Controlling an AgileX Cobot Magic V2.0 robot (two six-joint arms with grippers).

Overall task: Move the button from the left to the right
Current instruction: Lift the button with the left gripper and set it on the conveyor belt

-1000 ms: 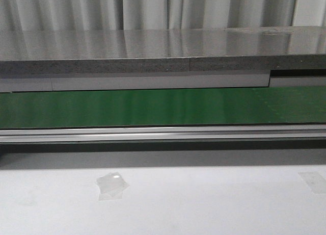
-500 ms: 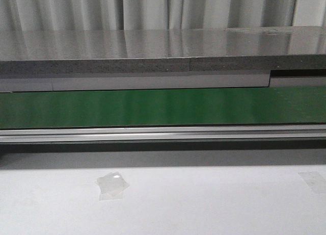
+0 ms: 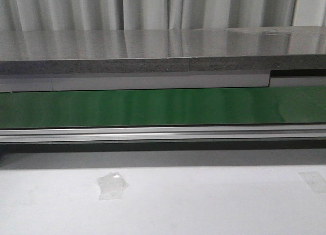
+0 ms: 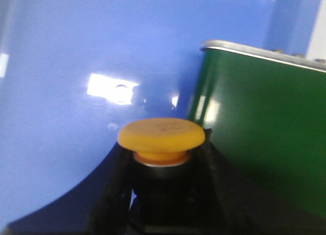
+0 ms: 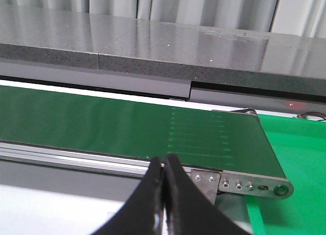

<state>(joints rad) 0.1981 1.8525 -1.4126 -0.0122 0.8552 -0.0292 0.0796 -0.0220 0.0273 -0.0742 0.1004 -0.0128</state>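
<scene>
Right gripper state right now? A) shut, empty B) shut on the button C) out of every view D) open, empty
A: in the right wrist view the right gripper has its fingers pressed together with nothing between them, while the button sits between the left gripper's fingers.

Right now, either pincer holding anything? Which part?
Left pincer holds the button by its black body, below the orange cap. Right pincer is shut on nothing.

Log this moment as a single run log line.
left gripper: shut on button | right gripper: shut, empty, near conveyor belt end | front view: no arms, no button
</scene>
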